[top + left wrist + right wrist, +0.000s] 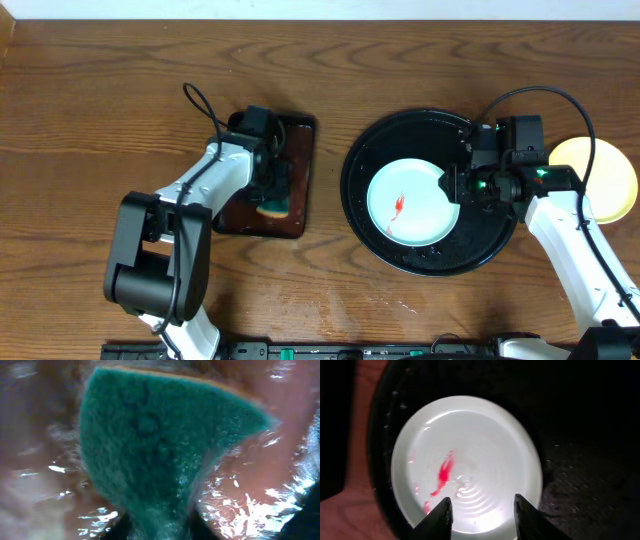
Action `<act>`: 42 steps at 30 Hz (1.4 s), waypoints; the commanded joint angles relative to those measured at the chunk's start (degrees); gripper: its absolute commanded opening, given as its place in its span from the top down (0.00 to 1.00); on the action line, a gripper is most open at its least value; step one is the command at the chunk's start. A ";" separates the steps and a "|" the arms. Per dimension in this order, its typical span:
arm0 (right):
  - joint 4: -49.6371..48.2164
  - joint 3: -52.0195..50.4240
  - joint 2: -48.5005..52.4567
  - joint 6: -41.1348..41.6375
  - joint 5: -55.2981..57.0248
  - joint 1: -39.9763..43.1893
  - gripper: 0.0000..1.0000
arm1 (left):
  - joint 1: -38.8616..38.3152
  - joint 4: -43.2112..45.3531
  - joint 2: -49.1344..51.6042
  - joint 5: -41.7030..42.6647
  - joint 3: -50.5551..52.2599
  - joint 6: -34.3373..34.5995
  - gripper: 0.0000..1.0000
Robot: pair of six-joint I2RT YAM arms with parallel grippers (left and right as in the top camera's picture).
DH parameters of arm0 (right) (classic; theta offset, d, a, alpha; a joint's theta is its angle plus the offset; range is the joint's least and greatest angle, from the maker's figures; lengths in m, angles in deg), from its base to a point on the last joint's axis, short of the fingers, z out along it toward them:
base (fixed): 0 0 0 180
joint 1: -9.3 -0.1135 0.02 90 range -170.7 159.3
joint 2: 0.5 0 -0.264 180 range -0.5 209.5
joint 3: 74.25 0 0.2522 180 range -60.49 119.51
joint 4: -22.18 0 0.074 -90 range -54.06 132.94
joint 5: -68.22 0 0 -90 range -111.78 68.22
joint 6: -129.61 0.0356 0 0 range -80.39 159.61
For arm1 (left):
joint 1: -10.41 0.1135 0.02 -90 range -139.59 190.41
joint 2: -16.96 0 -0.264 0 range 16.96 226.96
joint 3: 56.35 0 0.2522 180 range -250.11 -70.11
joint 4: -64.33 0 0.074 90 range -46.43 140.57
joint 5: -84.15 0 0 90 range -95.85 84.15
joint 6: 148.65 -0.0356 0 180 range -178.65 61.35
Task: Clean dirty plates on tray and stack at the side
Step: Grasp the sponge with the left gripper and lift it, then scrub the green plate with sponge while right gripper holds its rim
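Note:
A pale bluish-white plate (410, 205) (465, 460) with a red smear (445, 472) lies in the round black tray (365, 160). My right gripper (455, 187) (482, 510) hovers over the plate's right edge. Its jaws are open and hold nothing. A pale yellow plate (610, 180) rests on the wooden table to the right of the tray, partly hidden by the right arm. My left gripper (272, 195) (160, 530) is down in the brown rectangular tray (300, 150), shut on a green sponge (275, 208) (150, 445) that fills the left wrist view.
The brown rectangular tray's floor shines wet around the sponge (260, 505). Bare wood tabletop (90, 120) stretches left of and behind both trays. The arm bases stand along the front edge.

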State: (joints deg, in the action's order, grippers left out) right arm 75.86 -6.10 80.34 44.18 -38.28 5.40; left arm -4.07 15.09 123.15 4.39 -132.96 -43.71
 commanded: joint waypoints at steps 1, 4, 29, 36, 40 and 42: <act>-0.24 1.01 -0.48 3.58 3.87 -0.09 0.62 | -0.33 -1.33 3.23 -2.80 2.47 0.59 0.93; -0.22 1.01 0.42 4.72 3.82 0.76 0.63 | -0.33 -4.70 2.16 -2.80 -0.13 0.57 0.93; -3.91 1.01 18.62 2.23 -0.26 3.82 0.86 | -15.96 -1.40 -4.42 12.74 -16.17 5.79 0.92; -2.95 1.03 15.50 0.04 -2.23 4.13 0.76 | -25.79 7.61 1.79 12.48 -16.17 6.82 0.92; 0.52 1.03 10.80 1.64 1.33 5.51 0.62 | -28.89 9.51 6.12 9.88 -16.17 8.17 0.93; 1.81 1.01 10.23 1.81 3.50 6.16 0.60 | -29.79 10.82 8.81 9.20 -16.17 9.01 0.93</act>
State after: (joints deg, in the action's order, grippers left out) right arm 76.78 -6.05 92.64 45.45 -38.43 9.97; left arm -33.36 24.79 128.90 15.56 -148.98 -36.55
